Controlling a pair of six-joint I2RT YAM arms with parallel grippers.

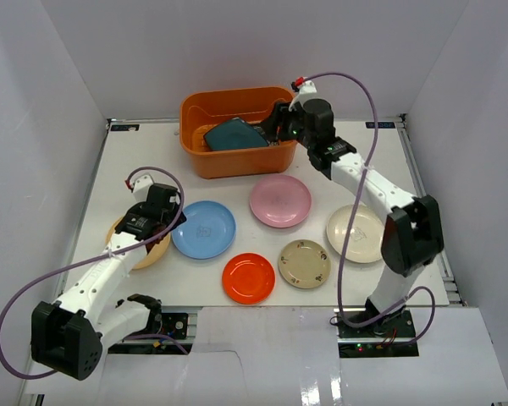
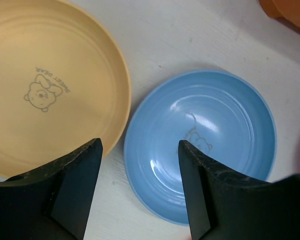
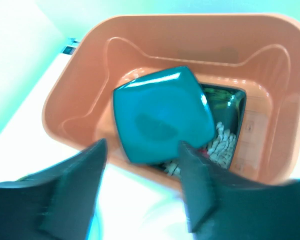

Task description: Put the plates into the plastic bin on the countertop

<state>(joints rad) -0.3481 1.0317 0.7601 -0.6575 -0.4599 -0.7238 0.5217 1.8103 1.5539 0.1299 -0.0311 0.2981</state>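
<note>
Our left gripper (image 2: pixel 140 145) hangs low with its jaws apart and nothing between them, over the strip of countertop (image 1: pixel 389 161) where the tan-yellow plate (image 2: pixel 50 75) and the blue plate (image 2: pixel 215 125) lie just beside each other. Our right gripper (image 3: pixel 142 145) is also spread and empty, poised at the near right edge of the orange bin (image 3: pixel 65 115). Inside the bin the square teal plate (image 3: pixel 160 115) lies tilted on top of the black flowered plate (image 3: pixel 229 107). We judge that two plates are in and six remain out: besides the two under our left arm, the pink plate (image 1: pixel 280 200), cream plate (image 1: pixel 356 233), beige patterned plate (image 1: pixel 304 263) and red plate (image 1: pixel 248 277). The step in hand looks like the left arm's pick. Next we must settle on one rim, straddle it without nudging the neighbour, then close, while the right arm clears the bin.
</note>
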